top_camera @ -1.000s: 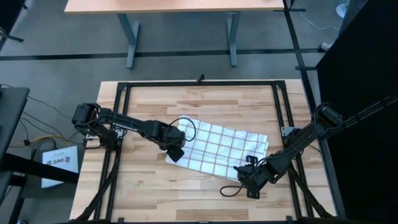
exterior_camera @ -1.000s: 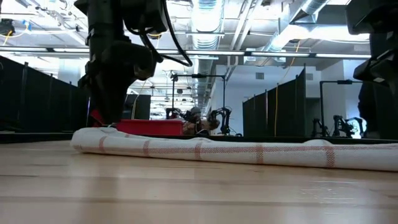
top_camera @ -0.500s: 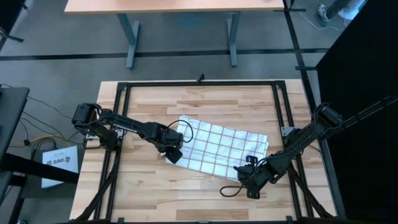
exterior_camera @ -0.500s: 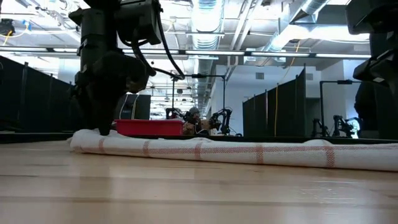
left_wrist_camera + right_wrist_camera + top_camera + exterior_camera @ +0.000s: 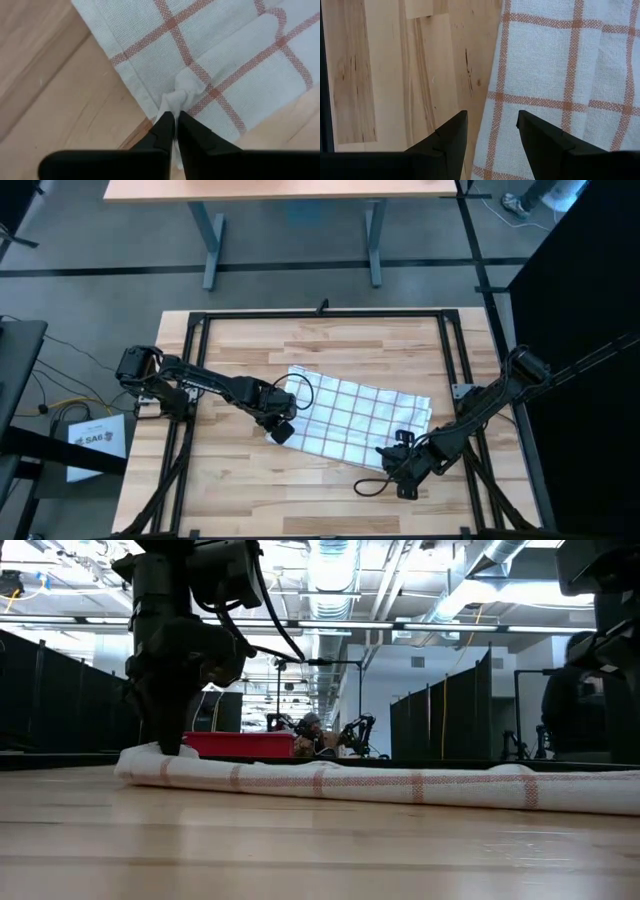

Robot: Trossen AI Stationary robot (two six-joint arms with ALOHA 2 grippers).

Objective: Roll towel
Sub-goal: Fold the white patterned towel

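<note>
Left claw (image 5: pixel 173 122) is clamped on the towel (image 5: pixel 365 418) edge; the cloth extends toward the gaping right claw (image 5: pixel 404 463).

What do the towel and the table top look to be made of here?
The towel: thin woven cloth, probably cotton. The weave shows, matte, and it puckers where the left hand pinches its edge. The table top: light wood planks, likely sealed, with visible grain, knots and plank joints and a slight sheen in the low view.
</note>
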